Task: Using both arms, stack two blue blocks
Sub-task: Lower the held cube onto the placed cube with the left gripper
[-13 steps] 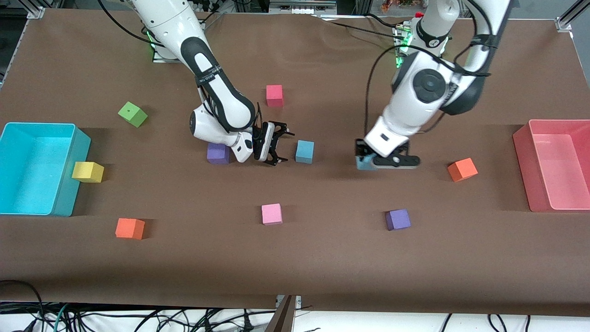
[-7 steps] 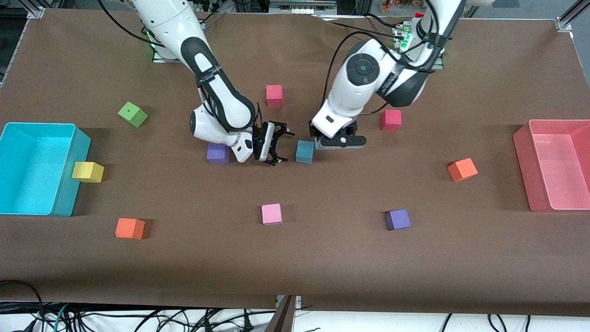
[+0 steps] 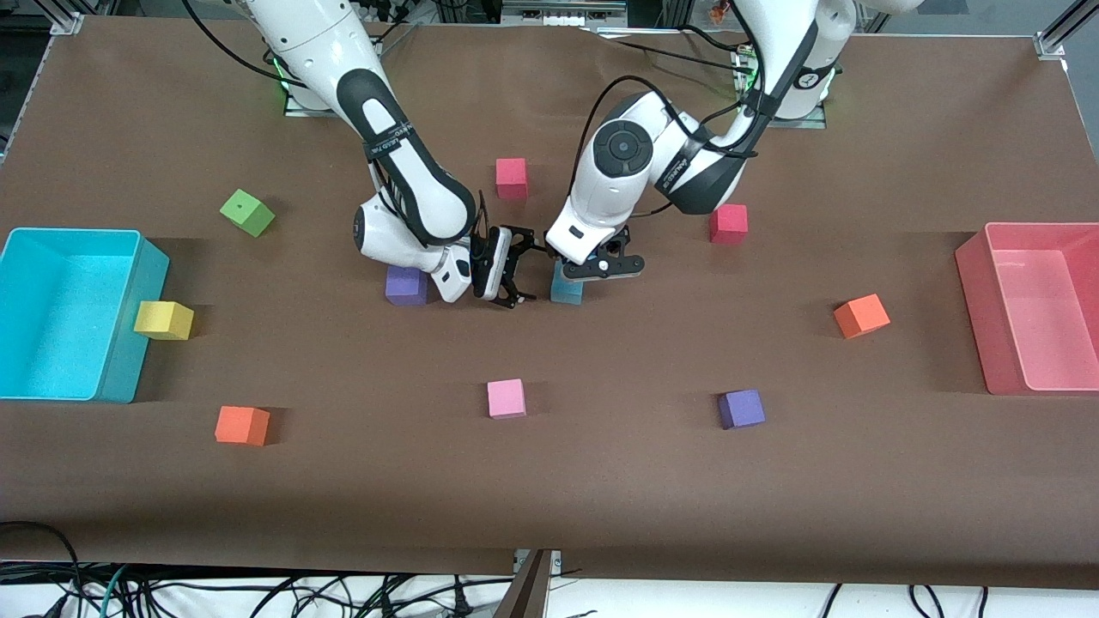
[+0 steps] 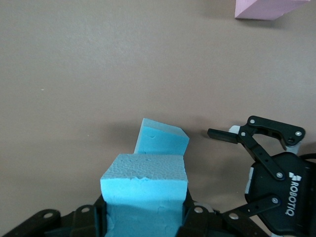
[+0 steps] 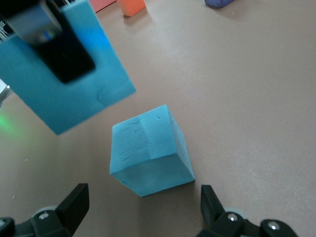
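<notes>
Your left gripper point(image 3: 598, 264) is squeezed shut on one blue block point(image 4: 144, 185); it hangs just over the second blue block point(image 3: 565, 292), which sits on the brown table point(image 3: 601, 481) near the middle, between the purple cube point(image 3: 405, 286) and the red cube point(image 3: 728, 223). In the left wrist view the held block is a bit off to one side of the one below, and the lower one looks turned a little, so the two are not lined up yet.

Your right gripper point(image 3: 515, 276) is low, right beside the block on the table, toward the right arm's end; its two fingers are spread wide with nothing between them. In the right wrist view the block on the table point(image 5: 149, 150) sits in front of the open fingers point(image 5: 212, 205), and the held block point(image 5: 61, 66) floats above it.

These blocks look like foam; you can see the grainy skin and small dents on them. So I think they are very light and a little squishy; they will not break, but a hard squeeze may squash them, and a small bump may push the lower one away. Hold a block by two flat sides, across the middle, not by the corners. You could let the right gripper close softly on the lower block to keep it in place; then set the top one down flat and square before you let go; a light block may stick to a finger pad and tip when the fingers open.
</notes>
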Robot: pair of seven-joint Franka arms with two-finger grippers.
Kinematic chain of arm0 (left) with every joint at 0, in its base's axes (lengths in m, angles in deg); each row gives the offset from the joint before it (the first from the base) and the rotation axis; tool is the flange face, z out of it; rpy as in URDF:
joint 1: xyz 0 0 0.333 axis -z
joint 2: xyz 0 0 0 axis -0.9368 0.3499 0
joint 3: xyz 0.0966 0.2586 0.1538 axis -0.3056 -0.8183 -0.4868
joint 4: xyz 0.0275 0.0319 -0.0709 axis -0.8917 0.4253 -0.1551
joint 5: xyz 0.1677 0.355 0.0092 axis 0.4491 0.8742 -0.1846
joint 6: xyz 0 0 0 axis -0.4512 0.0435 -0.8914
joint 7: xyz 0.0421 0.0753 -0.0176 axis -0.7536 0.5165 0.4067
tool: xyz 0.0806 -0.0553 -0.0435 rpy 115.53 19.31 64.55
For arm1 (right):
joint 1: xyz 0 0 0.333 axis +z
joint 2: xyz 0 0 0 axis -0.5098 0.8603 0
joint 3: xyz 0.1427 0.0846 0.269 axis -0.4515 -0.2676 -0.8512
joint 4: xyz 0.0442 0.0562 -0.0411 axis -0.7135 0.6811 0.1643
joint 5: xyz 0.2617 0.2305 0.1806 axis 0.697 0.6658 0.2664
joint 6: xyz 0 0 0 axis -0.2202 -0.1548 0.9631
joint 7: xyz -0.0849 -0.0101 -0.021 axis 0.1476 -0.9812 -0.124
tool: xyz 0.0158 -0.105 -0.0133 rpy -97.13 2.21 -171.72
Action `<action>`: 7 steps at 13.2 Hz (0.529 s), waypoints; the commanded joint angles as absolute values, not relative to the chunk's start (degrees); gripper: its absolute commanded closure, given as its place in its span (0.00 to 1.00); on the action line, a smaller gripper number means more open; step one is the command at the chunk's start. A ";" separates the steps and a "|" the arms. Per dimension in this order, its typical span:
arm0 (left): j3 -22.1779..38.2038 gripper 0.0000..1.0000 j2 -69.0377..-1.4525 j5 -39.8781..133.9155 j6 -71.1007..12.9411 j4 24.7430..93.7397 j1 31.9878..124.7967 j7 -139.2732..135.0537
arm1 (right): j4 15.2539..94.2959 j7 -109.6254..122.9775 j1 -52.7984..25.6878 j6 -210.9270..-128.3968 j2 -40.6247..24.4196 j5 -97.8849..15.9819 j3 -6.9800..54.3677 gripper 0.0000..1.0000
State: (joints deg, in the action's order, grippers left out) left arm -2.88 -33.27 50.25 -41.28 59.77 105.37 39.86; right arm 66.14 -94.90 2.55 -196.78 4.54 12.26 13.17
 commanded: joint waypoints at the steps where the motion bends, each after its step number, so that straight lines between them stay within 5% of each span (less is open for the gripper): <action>1: -3.46 1.00 -30.82 50.03 -40.67 57.61 106.78 41.88 | 66.67 -96.57 2.39 -196.42 4.12 13.70 12.88 0.00; 7: -3.54 1.00 -28.61 50.12 -41.12 55.77 107.93 43.56 | 66.85 -96.66 2.39 -196.51 4.03 13.78 12.88 0.00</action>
State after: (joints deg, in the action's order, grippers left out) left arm -2.88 -29.64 50.25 -41.46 57.51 107.17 42.79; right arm 66.15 -94.97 2.55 -196.78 4.54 12.29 13.17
